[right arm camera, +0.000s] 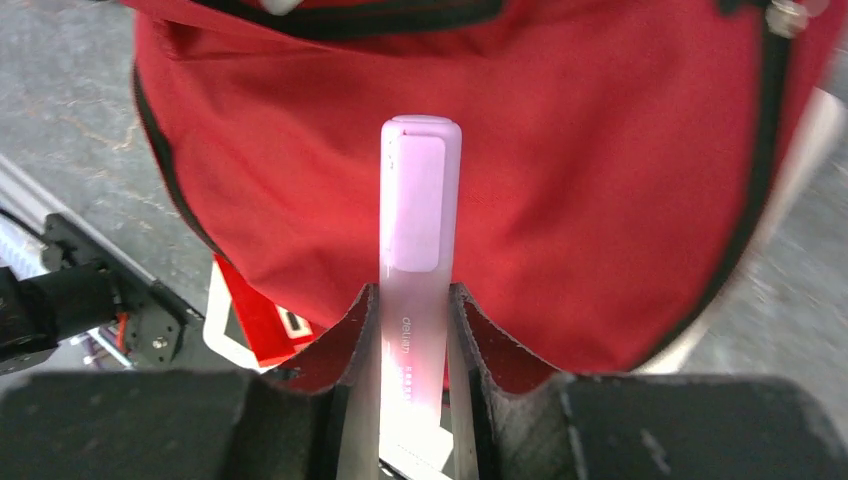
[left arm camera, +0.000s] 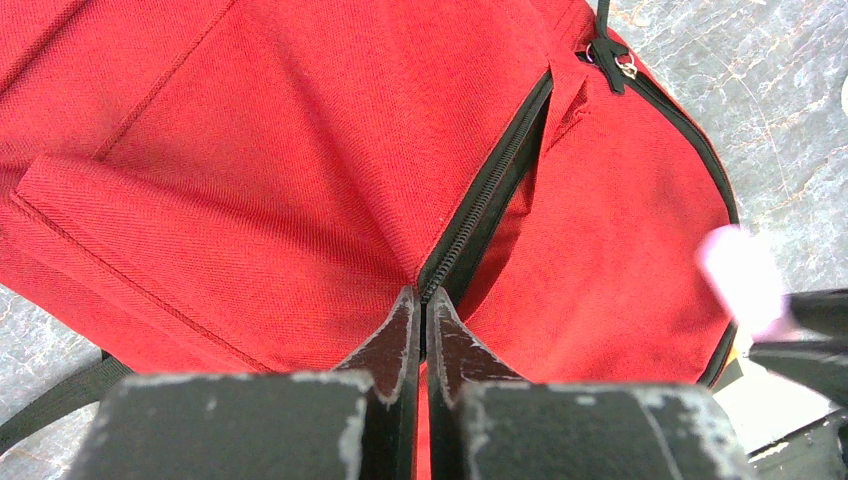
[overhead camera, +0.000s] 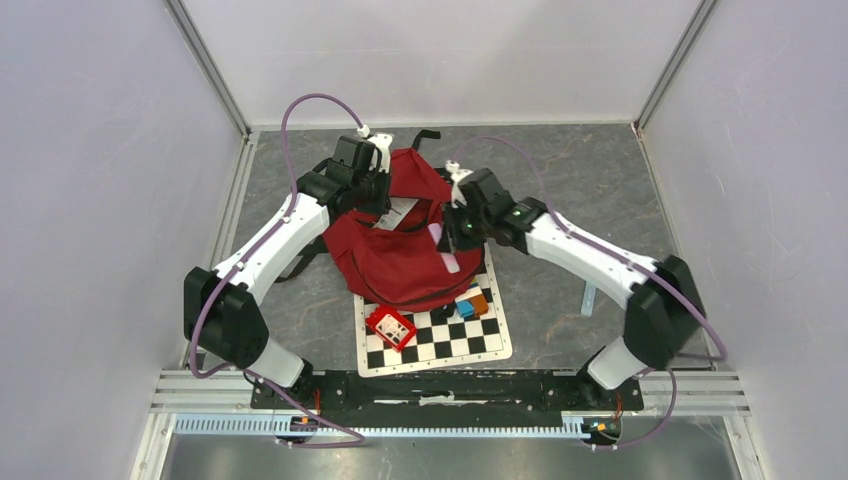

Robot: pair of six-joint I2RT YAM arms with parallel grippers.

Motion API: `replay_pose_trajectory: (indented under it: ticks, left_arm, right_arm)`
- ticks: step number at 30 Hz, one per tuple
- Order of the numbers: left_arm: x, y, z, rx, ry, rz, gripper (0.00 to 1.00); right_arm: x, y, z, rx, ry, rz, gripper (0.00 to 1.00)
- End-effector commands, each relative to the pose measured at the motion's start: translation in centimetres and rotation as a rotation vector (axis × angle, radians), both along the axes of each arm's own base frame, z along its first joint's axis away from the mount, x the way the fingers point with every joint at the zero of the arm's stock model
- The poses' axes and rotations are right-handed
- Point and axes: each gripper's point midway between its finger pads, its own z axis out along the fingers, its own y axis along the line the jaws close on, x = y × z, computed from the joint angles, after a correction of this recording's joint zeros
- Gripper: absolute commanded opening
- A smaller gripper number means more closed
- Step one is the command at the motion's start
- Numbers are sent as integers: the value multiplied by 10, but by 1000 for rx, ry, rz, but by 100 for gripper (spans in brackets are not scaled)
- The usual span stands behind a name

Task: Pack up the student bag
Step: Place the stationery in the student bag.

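The right end effector (right arm camera: 412, 300) grips a pink highlighter (right arm camera: 420, 200) over the right side of the red backpack (overhead camera: 395, 260). The left end effector (left arm camera: 421, 303), closed, pinches backpack fabric beside the zipper (left arm camera: 490, 200). The backpack lies mid-worktop (overhead camera: 580, 190), overlapping a checkered mat (overhead camera: 470, 335).

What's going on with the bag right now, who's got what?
The left hand is shut at the zipper edge of the red student bag, apparently pinching the fabric there. The right hand grips a pink highlighter close to the bag, not yet inside. A red box and small blocks sit on the checkerboard mat.
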Motion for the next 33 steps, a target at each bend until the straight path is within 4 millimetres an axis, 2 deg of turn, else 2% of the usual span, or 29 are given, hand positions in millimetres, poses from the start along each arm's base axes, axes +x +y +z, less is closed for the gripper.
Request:
replay_pose_trajectory:
  ticks: [1, 5, 11, 16, 21, 30, 33]
  left_arm:
    - [1, -11, 34, -85, -73, -12, 2]
    - [1, -13, 34, -97, -68, -18, 2]
    - [1, -13, 34, -95, -67, -16, 2]
    - [1, -15, 32, -103, -58, -19, 2]
    - [0, -18, 31, -118, -47, -26, 2]
    - [0, -18, 31, -121, -45, -26, 2]
    - [0, -18, 31, -123, -46, -26, 2]
  right_arm:
    - [4, 52, 13, 88, 38, 112, 0]
    - [21, 76, 9, 108, 55, 123, 0]
    - [65, 104, 9, 150, 23, 23, 0]
    - [113, 99, 0, 212, -11, -158, 0]
    - [147, 103, 10, 305, -85, -283, 0]
    - [174, 120, 12, 509, -105, -423, 0]
    - [180, 129, 14, 512, -138, -444, 0]
